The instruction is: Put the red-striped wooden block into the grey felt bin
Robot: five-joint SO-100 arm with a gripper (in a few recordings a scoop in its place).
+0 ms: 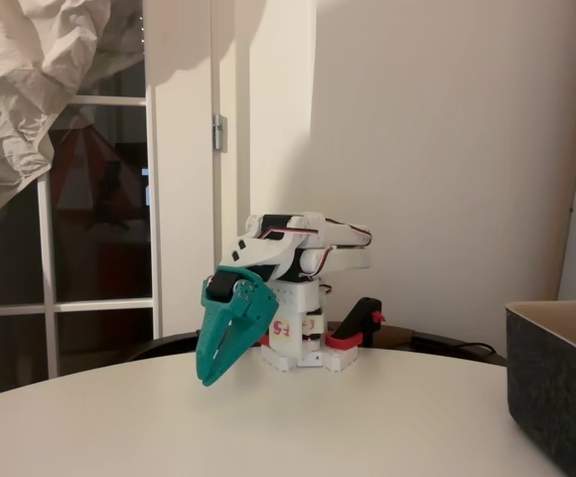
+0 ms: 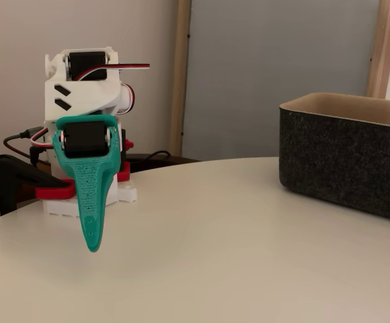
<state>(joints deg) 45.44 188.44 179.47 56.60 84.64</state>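
Observation:
The red-striped wooden block is out of view. The grey felt bin (image 1: 558, 390) stands on the white table at the right edge in both fixed views, its dark wall and lighter inner face (image 2: 346, 158) showing. My white arm is folded over its base. The teal gripper (image 1: 207, 376) hangs point-down just above the tabletop, well to the left of the bin. Its fingers meet at the tip with nothing between them. From the other side I see the gripper (image 2: 92, 243) edge-on as one narrow blade.
A red-and-black clamp (image 1: 360, 326) holds the arm's base (image 2: 81, 192) at the table's far edge, with cables behind it. A broad stretch of white tabletop (image 2: 208, 229) lies between gripper and bin. A window and a wall stand behind.

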